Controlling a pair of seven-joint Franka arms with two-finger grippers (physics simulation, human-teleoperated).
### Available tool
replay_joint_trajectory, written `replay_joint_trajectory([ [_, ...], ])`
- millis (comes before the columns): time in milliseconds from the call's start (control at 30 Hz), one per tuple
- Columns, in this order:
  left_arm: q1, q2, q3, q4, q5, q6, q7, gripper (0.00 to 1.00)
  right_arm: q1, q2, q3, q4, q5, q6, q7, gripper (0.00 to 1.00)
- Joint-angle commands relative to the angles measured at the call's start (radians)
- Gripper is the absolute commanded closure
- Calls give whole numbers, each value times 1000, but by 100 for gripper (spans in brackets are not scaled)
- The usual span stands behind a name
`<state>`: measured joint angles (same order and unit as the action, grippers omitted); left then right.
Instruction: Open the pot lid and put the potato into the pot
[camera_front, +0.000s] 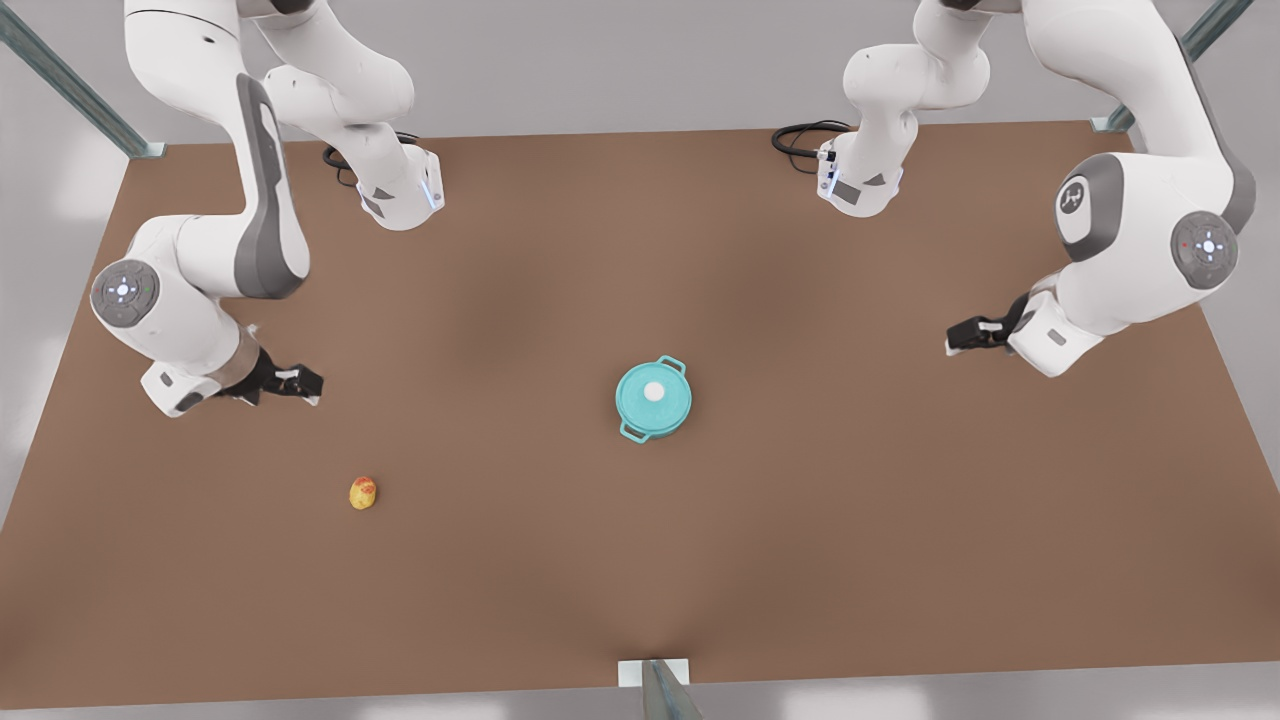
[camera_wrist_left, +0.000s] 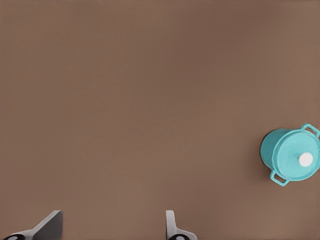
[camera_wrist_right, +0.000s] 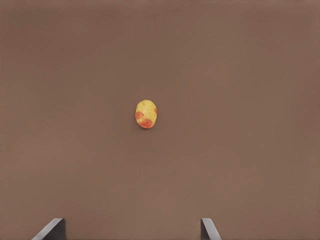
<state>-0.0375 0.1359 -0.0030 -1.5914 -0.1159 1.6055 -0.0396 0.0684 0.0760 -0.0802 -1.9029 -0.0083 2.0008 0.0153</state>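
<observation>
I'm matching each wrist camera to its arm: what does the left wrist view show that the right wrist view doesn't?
Left wrist view: the pot with the pot lid sitting closed on it, off to one side of the left gripper, whose fingers are spread open. Right wrist view: the potato, lying alone ahead of the open right gripper. Both share the bare brown table and two parted fingertips, touching nothing.

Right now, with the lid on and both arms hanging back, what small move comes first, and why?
Probably bring the left gripper over the pot lid, aiming at its white knob. The lid covers the pot, so the potato cannot go in. Both grippers are open, and the right gripper waits short of the potato.
</observation>
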Motion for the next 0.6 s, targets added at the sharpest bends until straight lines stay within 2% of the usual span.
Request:
replay_joint_trajectory([
  [0, 4, -1, 0, -1, -4, 53, 15, 0, 5, -1, -4, 4, 1, 95, 58, 0],
  [100, -51, 24, -3, 7, 10, 59, 17, 0, 5, 1, -7, 2, -1, 92, 58, 0],
  [200, -209, 47, -41, 33, 15, 63, -114, 0, 5, 13, -7, 4, -1, 88, 54, 0],
  [267, -393, 177, -74, 218, 16, 60, -347, 0, 7, 119, -7, 42, -2, 104, 51, 0],
  [333, -476, 398, -72, 438, 21, 79, -491, 0, 19, 156, -1, 47, -16, 104, 40, 0],
  [400, -573, 468, -74, 436, 120, 143, -591, 0, 25, 159, -4, 47, -13, 92, 54, 0],
  [467, -596, 495, -84, 430, 116, 172, -689, 0, 31, 169, -1, 47, -18, 93, 37, 0],
  [567, -639, 511, -94, 393, 117, 240, -859, 0, 34, 309, 0, 107, -50, 136, 38, 0],
])
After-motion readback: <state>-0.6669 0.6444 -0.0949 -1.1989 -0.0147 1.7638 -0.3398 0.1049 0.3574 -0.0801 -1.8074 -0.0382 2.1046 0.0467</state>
